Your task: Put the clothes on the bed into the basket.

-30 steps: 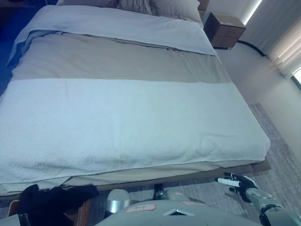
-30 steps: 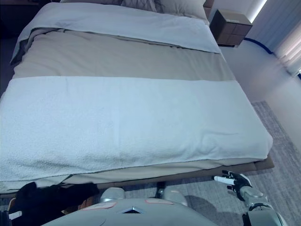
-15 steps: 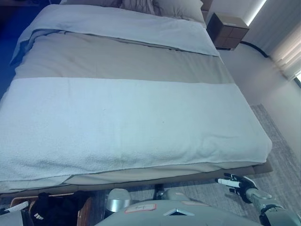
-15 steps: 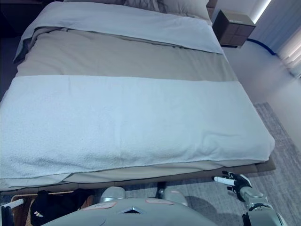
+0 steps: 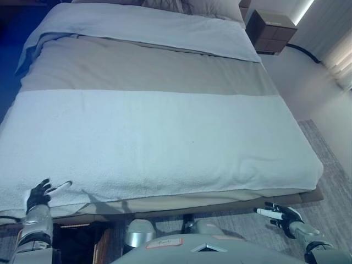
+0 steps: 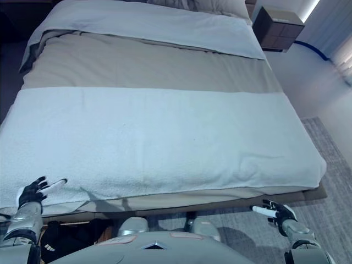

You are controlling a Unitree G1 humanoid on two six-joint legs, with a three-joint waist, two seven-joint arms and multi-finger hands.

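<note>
The bed (image 5: 165,137) carries a white blanket across its middle, a beige sheet and a folded white duvet; I see no loose clothes on it. A black garment (image 6: 63,237) lies in the brown basket (image 5: 103,246) on the floor at the lower left, below the bed's front edge. My left hand (image 5: 39,192) is open and empty, raised over the bed's front left edge, above the basket. My right hand (image 5: 280,213) is open and empty at the lower right, beside the bed's front corner.
A dark nightstand (image 5: 270,32) stands at the far right of the bed's head. Pillows (image 5: 220,6) lie at the top. A grey rug (image 5: 330,181) covers the floor right of the bed.
The black garment went down from my left hand into the basket. My left hand then let go and moved, open, to the bed's front edge. The view shifted slightly.
</note>
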